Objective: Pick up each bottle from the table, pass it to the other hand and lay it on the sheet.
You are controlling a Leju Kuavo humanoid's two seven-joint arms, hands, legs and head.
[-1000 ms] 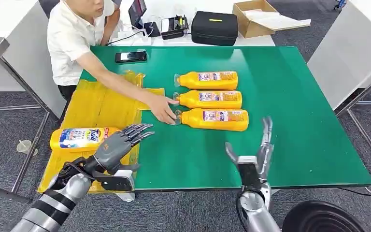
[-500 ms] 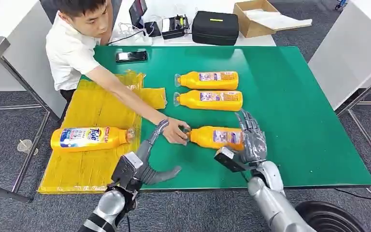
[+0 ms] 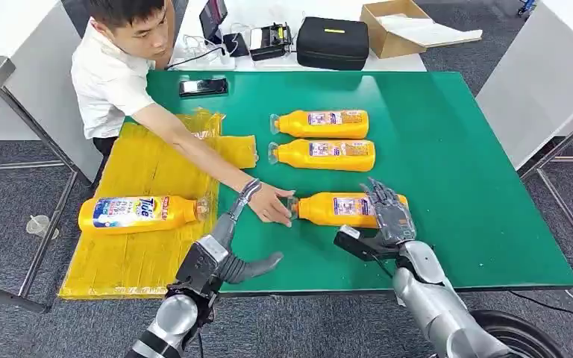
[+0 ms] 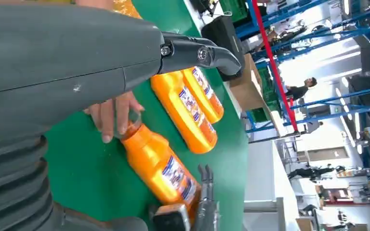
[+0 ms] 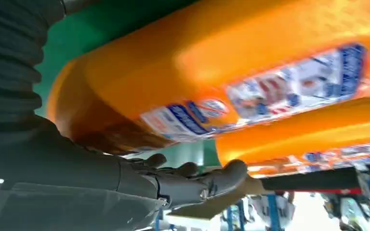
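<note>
While the right hand (image 3: pixel 389 215) holds its open fingers over the base of the nearest orange detergent bottle (image 3: pixel 336 209) lying on the green worktop (image 3: pixel 462 164), not visibly clamped, it should wrap fully before lifting toward the open, empty left hand (image 3: pixel 227 242), since a person's hand (image 3: pixel 270 203) touches the cap.

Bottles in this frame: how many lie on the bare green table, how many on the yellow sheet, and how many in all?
On the green table: 3 orange bottles, far, middle, and near one, with the right hand at its base.
On the yellow sheet: 1 bottle.
Total: 4.
</note>
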